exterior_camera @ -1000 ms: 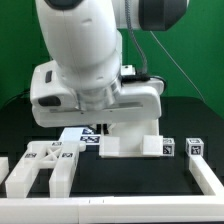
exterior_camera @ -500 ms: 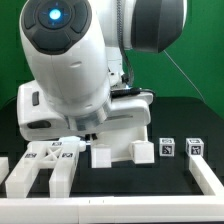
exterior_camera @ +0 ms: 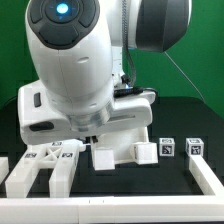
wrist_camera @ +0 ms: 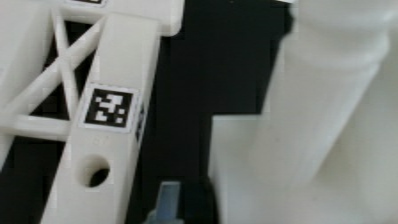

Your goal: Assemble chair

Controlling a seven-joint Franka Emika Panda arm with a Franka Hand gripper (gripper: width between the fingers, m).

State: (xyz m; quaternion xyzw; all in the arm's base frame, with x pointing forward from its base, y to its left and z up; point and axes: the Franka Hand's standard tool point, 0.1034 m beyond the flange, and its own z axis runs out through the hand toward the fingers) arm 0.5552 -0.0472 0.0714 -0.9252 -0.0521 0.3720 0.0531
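My gripper (wrist_camera: 228,206) is shut on a chunky white chair part (exterior_camera: 122,150) with two blocky feet. It holds the part low over the black table, mid-scene under the big arm. In the wrist view one grey fingertip (wrist_camera: 166,200) lies against the part's edge (wrist_camera: 320,120); the other finger is hidden behind it. A white lattice-like chair frame with tags (exterior_camera: 45,165) lies just to the exterior view's left of the held part. It shows close beside the finger in the wrist view (wrist_camera: 111,107), with a dark gap between the two.
Two small tagged white pieces (exterior_camera: 167,147) (exterior_camera: 194,146) stand at the exterior view's right. A white rail (exterior_camera: 110,208) runs along the front and another (exterior_camera: 210,180) along the right side. The arm hides the table behind it.
The arm has turned and come lower. The held part has moved toward the exterior view's left and down, closer to the lattice frame. In the last half second it shifted only slightly.
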